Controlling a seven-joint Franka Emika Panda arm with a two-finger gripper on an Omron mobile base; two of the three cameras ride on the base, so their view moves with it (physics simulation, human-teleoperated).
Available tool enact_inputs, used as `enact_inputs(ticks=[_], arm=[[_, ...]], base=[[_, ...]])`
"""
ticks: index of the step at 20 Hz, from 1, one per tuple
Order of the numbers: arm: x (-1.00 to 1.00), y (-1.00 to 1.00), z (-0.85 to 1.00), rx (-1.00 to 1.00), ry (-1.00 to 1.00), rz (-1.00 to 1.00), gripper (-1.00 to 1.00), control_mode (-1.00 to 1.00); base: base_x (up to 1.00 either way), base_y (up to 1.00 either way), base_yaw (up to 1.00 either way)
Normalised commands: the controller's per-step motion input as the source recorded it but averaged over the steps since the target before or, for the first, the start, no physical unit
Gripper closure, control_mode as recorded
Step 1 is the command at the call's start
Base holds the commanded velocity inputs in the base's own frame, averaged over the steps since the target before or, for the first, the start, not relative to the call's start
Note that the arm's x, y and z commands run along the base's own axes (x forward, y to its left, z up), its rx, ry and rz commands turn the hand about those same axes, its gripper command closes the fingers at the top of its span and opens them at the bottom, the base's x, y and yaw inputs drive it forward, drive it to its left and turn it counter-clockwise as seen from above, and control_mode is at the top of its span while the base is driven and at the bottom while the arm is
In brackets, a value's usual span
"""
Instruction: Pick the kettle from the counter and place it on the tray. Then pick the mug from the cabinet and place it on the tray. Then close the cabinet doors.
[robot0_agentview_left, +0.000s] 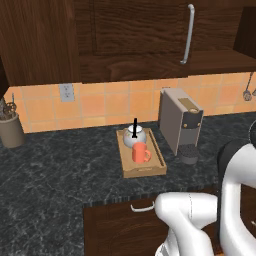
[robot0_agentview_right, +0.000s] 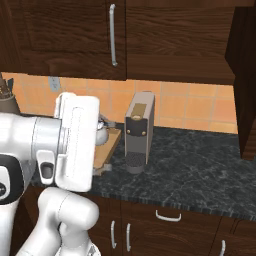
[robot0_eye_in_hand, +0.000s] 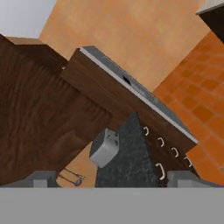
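Observation:
The light wooden tray lies on the dark speckled counter, left of the coffee machine. On it stand the silver kettle with its black handle, at the far end, and the orange-red mug just in front of it. In the right base view my arm hides most of the tray. Above, one cabinet door with a long silver handle looks shut. A dark door panel juts forward at the right. In the hand view my gripper is open and holds nothing, aimed at the cabinets.
A boxy grey coffee machine stands right of the tray. A beige utensil pot sits at the far left by the tiled wall. A drawer front with a small handle lies below the counter edge. My white arm blocks the left of the right base view.

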Motion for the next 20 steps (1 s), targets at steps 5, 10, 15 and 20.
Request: enact_inputs(ticks=[5, 10, 15, 20], arm=[[-0.21, -0.73, 0.0, 0.0, -0.21, -0.01, -1.0, -1.0], [-0.17, -0.76, 0.0, 0.0, -0.09, 0.01, -1.0, -1.0], [-0.11, -0.82, 0.03, 0.02, -0.03, 0.0, -1.0, -1.0], [0.13, -0.57, 0.16, 0.0, -0.09, 0.0, -1.0, -1.0]], base=[[0.0, 0.0, 0.0], [0.0, 0.0, 0.0], [0.0, 0.0, 0.0], [0.0, 0.0, 0.0]])
